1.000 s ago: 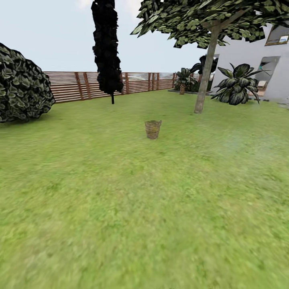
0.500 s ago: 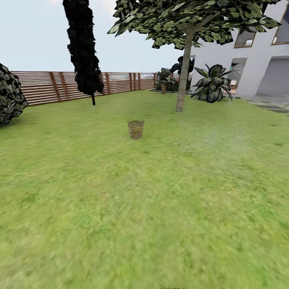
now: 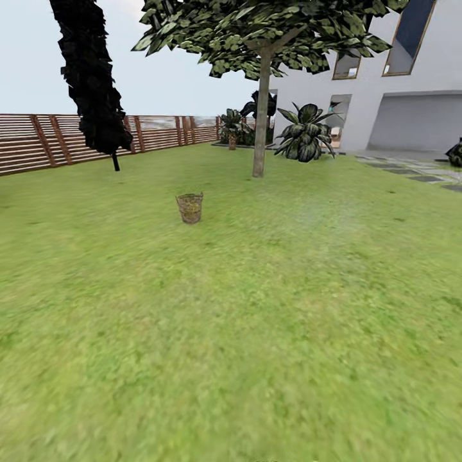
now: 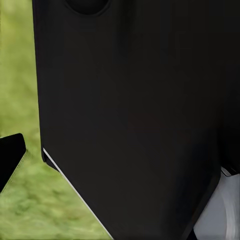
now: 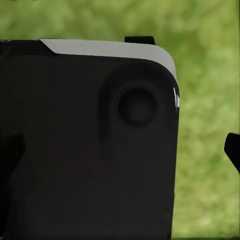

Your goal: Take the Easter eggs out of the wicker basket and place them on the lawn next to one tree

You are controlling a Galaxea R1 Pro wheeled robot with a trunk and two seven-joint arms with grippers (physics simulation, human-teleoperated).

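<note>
The wicker basket (image 3: 190, 208) stands small and upright on the lawn (image 3: 256, 321), far ahead and left of centre. The Easter eggs are hidden at this distance. Behind and to the right of the basket rises the tree (image 3: 260, 128), with a straight grey-beige trunk and blocky leaves above. In the left wrist view, one dark fingertip (image 4: 10, 157) of my left gripper (image 4: 120, 160) sits at the frame edge beside my black body. A fingertip (image 5: 232, 149) of my right gripper (image 5: 120, 150) is likewise at the frame edge, over grass. Both stand open and hold nothing.
A thin-trunked dark tree (image 3: 96, 83) stands at the back left before the brown slat fence (image 3: 38, 141). Palm-like plants (image 3: 305, 135) grow beside the white house (image 3: 398, 96) at the back right. Paving stones (image 3: 417, 173) lie at the right.
The whole picture has slid left, so the camera has turned right. The round bush has left the view and more of the house shows. The basket stands where it was on the grass.
</note>
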